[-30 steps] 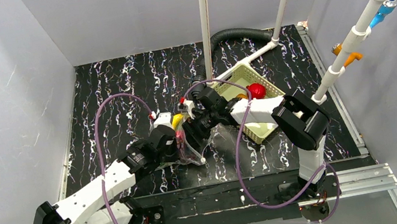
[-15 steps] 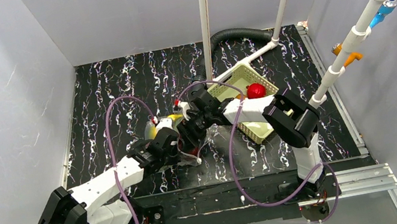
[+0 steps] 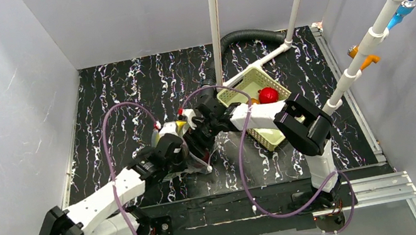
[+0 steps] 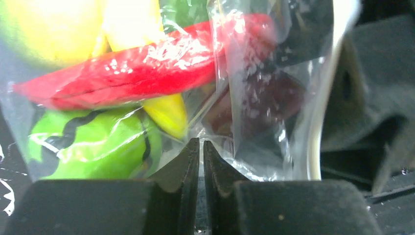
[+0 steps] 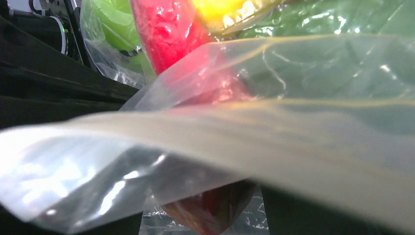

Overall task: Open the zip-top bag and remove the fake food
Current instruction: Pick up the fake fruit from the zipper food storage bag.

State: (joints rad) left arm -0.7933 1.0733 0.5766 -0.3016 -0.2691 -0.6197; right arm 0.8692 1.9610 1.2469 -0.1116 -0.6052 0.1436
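zip-top bag (image 3: 197,151): lying on the table (image 3: 125,93) near its middle, between both grippers, left of the basket; clear film, crumpled.
fake food (image 4: 147,98): all but the dark red fruit seen through the film, so judged to be inside; red chili (image 4: 137,68) lying across, yellow banana (image 4: 166,112) under it, green piece (image 4: 93,147) low left, dark red fruit (image 4: 269,98) to the right, between the right gripper's fingers.
bag lip: in the right wrist view a thick pale band of film (image 5: 244,132) crosses the whole frame, chili (image 5: 166,34) behind it; cannot tell whether the mouth is parted or sealed.
left gripper (image 4: 201,147): jaws almost together, empty; fingertips against the bag.
right gripper (image 3: 200,133): pressed against the bag's right side; fingers partly lost behind blurred film in its own view, but set wide, around the dark red fruit.
change: over the last second, bag and left gripper stayed nearly in place; right gripper and forearm shifted a little left in the top view.
meaning: probably still working at the opening; no piece seen leaving the bag in that second.
basket (image 3: 238,90): pale, slotted, right of the bag; one red fruit (image 3: 267,95) lying in it.
risk: thin pinch on slick film, likely to slip if the two pull apart hard.
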